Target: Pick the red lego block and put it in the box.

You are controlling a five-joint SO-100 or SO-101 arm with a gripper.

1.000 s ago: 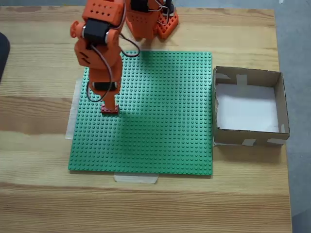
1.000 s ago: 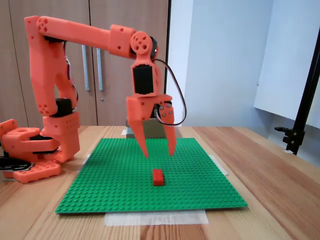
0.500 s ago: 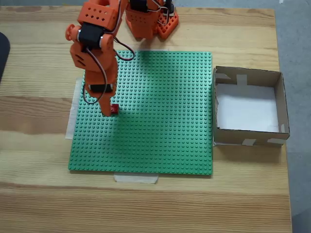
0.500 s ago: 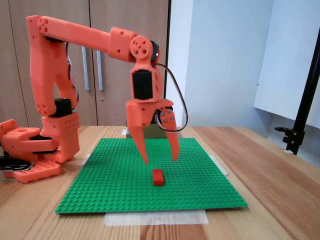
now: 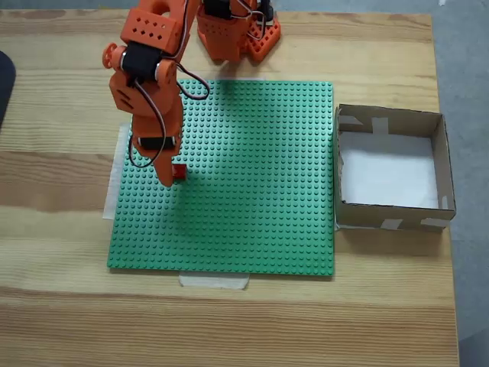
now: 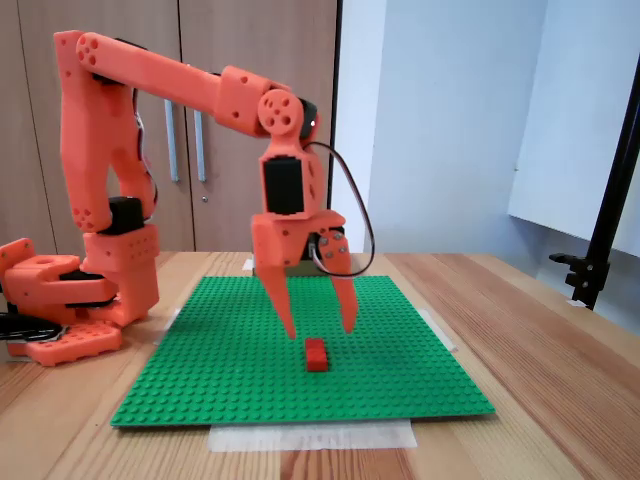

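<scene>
fixed view: red lego block (image 6: pixel 316 354) just below the spread hand (image 6: pixel 318 329)

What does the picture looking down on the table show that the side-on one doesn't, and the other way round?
From above, a fixed view gives the box right of the baseplate. From the side, a fixed view gives cabinet doors, a black stand, and the open gripper hanging just above the brick. Both fixed views have the arm, brick and baseplate.
</scene>
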